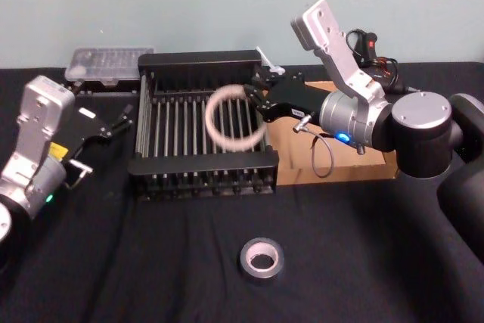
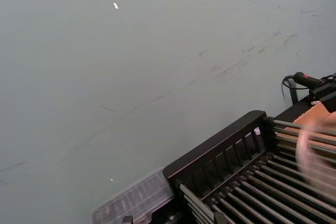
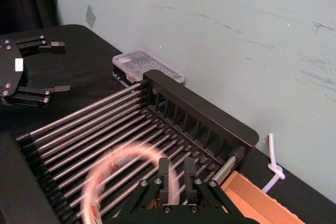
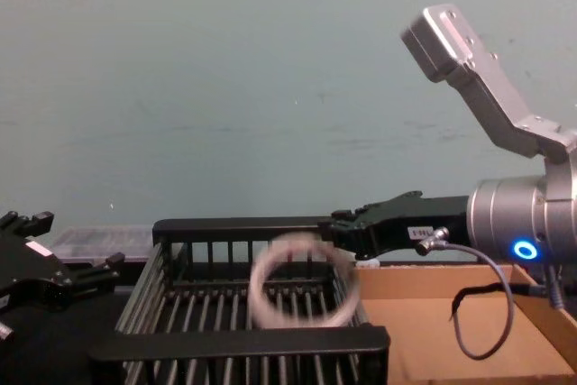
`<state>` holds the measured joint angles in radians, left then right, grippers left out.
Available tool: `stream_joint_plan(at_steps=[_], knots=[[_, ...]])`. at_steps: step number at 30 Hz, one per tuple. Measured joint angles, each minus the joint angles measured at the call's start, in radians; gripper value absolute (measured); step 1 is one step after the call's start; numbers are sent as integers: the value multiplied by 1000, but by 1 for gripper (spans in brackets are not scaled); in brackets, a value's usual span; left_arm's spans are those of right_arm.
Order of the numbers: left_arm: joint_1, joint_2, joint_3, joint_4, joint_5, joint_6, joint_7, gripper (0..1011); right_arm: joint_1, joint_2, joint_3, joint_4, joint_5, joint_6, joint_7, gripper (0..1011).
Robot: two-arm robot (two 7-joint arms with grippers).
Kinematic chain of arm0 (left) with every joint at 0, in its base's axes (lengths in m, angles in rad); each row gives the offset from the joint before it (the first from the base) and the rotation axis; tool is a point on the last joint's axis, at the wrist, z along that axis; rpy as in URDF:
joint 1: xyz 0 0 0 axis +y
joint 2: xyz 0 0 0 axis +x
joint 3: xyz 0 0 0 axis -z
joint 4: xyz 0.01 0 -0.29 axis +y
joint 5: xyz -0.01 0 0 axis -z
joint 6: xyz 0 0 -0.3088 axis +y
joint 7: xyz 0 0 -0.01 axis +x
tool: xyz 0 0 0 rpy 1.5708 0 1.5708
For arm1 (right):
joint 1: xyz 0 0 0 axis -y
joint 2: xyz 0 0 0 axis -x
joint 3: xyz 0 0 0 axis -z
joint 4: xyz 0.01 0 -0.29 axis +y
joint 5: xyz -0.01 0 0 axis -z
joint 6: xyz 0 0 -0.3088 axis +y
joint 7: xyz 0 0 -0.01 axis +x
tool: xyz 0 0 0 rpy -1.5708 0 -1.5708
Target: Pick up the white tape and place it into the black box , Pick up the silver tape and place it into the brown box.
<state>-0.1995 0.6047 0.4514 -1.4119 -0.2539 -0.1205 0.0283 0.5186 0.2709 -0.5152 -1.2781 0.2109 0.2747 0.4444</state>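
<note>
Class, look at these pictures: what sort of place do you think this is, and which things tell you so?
Probably a robotics lab bench: a black-clothed table against a bare, scuffed wall, with a black box, a brown box and a silver tape laid out.

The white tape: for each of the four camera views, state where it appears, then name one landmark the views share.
Head view: the white tape at centre, over the black box.
Left wrist view: blurred at the right edge.
Right wrist view: low, left of centre.
Chest view: low centre, beside the right gripper.
Shared landmark: the black box's bars.
</note>
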Motion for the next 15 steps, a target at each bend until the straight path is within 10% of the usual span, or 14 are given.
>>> stream_joint_plan(at_steps=[15], knots=[[0, 0, 0, 0, 0, 0, 0, 1001, -1, 1, 0, -2, 0, 0, 0, 622]])
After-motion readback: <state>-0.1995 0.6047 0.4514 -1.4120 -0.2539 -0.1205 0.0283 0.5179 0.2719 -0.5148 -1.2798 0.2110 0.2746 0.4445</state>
